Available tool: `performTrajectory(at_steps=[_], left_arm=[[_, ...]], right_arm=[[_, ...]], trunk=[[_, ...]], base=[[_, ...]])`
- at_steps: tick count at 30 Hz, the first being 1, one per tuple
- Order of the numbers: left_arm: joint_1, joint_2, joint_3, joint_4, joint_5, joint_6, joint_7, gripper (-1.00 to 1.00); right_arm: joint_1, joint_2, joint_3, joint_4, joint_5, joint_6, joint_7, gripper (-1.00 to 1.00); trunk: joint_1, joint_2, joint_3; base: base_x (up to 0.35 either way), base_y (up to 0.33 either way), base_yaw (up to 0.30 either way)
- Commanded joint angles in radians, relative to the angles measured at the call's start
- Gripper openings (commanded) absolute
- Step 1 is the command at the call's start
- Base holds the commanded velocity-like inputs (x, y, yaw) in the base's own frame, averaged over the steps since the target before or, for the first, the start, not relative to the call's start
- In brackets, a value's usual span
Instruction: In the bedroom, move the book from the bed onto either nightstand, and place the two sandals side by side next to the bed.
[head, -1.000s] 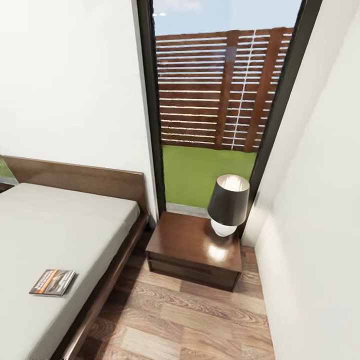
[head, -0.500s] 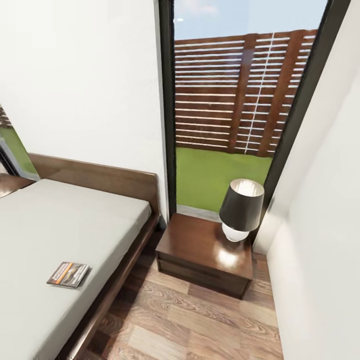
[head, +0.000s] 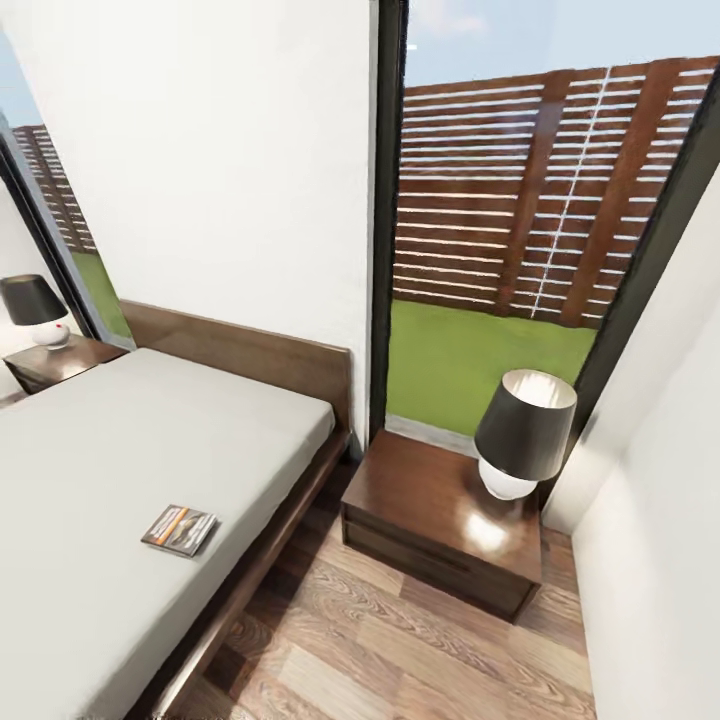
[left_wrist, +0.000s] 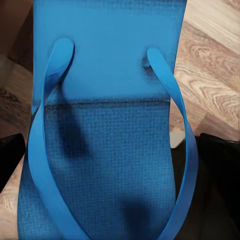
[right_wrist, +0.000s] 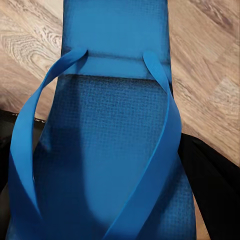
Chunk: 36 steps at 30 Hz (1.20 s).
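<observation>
Each wrist view looks down a bright blue sandal held close before the camera: the left sandal (left_wrist: 107, 135) fills the space between the left gripper's dark fingers (left_wrist: 220, 165), and the right sandal (right_wrist: 110, 150) does the same on the right arm, with dark finger (right_wrist: 215, 180) edges beside it; each gripper looks closed on its sandal, both of which hang above the wood-plank floor (right_wrist: 210, 60). Farther out, the head view has swung leftward over the last second, so the book (head: 180, 529) now sits nearer the picture's middle on the grey mattress of the bed (head: 120, 450), near its edge. The near nightstand (head: 440, 520) carries a lamp (head: 522, 432), and a second nightstand (head: 55, 362) has come into view beyond the bed. This suggests the robot is turning toward the bedside; both sandals remain to be set down and the book is not yet moved.
</observation>
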Motion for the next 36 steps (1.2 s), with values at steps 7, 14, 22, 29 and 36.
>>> performTrajectory(at_steps=[7,14,22,29,36], left_arm=[[-0.001,-0.006,-0.004,0.001,0.009,-0.004,0.001,-1.0],[-0.002,-0.008,-0.004,0.001,0.009,-0.003,0.001,-1.0],[-0.001,-0.01,-0.004,0.001,0.009,-0.004,0.001,-1.0],[-0.002,-0.011,-0.004,0.001,0.009,-0.005,0.001,-1.0],[-0.002,-0.011,-0.004,0.001,0.009,-0.004,0.001,-1.0]], right_arm=[[0.0,0.0,0.005,0.001,-0.003,-0.003,0.003,-1.0],[-0.001,0.0,0.005,0.001,-0.003,-0.003,0.003,-1.0],[0.0,0.001,0.005,0.001,-0.003,-0.003,0.003,-1.0],[0.0,0.002,0.005,0.001,-0.003,-0.003,0.003,-1.0],[0.0,0.003,0.005,0.001,-0.003,-0.003,0.003,-1.0]], trunk=[[0.0,-0.001,0.004],[0.0,-0.001,0.01],[0.0,-0.001,0.017],[0.0,-0.001,0.023],[0.0,-0.001,0.029]], base=[[0.0,0.0,0.259],[0.0,0.0,0.259],[0.0,0.0,0.259],[0.0,0.0,0.259],[0.0,0.0,0.259]])
